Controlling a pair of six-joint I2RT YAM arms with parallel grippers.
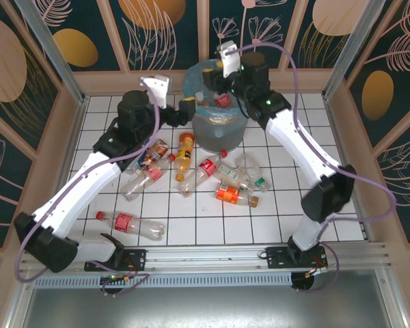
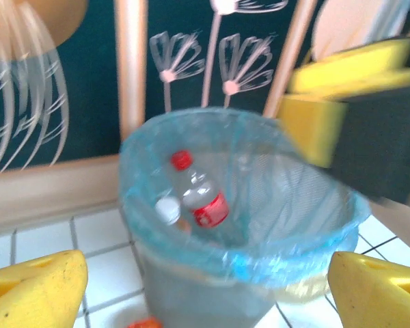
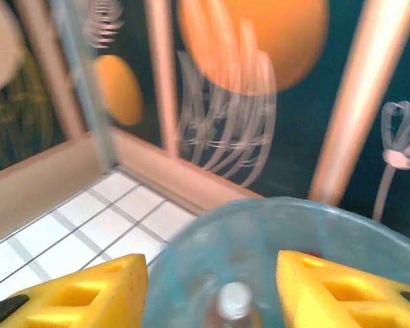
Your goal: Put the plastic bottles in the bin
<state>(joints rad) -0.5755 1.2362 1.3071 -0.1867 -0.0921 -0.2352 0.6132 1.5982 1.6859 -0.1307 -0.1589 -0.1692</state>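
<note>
The bin (image 1: 216, 134), grey with a light-blue liner, stands at the back of the tiled table. Inside it lie two plastic bottles, one red-capped with a red label (image 2: 201, 196) and one white-capped (image 2: 167, 209). Several more plastic bottles lie on the tiles in front of the bin, among them an orange-labelled one (image 1: 184, 156) and a red-labelled one (image 1: 128, 223) near the front left. My left gripper (image 1: 187, 111) hovers open just left of the bin, its yellow fingers (image 2: 41, 290) wide apart and empty. My right gripper (image 1: 223, 90) hangs open over the bin's mouth (image 3: 191, 239), above the white cap (image 3: 234, 301).
A wooden rail and patterned dark panels close in the table right behind the bin (image 2: 48, 184). The bottle cluster (image 1: 236, 195) takes up the middle tiles between the two arms. An aluminium rail (image 1: 205, 256) runs along the near edge.
</note>
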